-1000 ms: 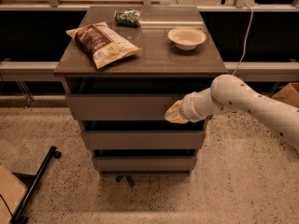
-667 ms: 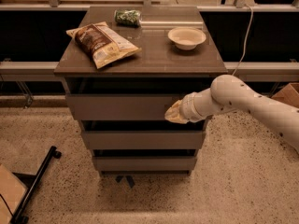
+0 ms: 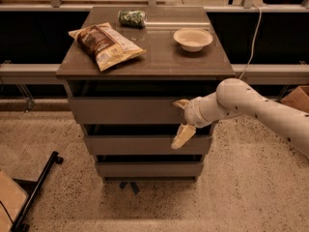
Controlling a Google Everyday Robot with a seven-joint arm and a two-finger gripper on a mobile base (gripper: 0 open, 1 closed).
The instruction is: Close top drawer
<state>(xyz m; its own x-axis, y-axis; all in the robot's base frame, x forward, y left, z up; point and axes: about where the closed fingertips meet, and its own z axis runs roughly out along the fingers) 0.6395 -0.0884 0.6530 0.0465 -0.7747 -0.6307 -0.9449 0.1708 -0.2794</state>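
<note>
The top drawer (image 3: 123,110) is the uppermost of three plain grey fronts in the cabinet, with a dark gap between it and the tabletop. My gripper (image 3: 181,121) is at the right end of that front, on a white arm coming in from the right. It is open and holds nothing. One tan finger (image 3: 181,103) lies against the drawer front. The other finger (image 3: 183,136) hangs down over the middle drawer (image 3: 135,145).
On the brown cabinet top (image 3: 159,57) lie a chip bag (image 3: 105,44), a small green packet (image 3: 132,18) and a white bowl (image 3: 192,38). The bottom drawer (image 3: 145,169) is below. A black stand leg (image 3: 37,190) lies on the speckled floor at left, a cardboard box (image 3: 295,98) at right.
The gripper's fingers have spread apart, the lower one swinging down over the middle drawer. The arm and the top drawer front stay where they were.
</note>
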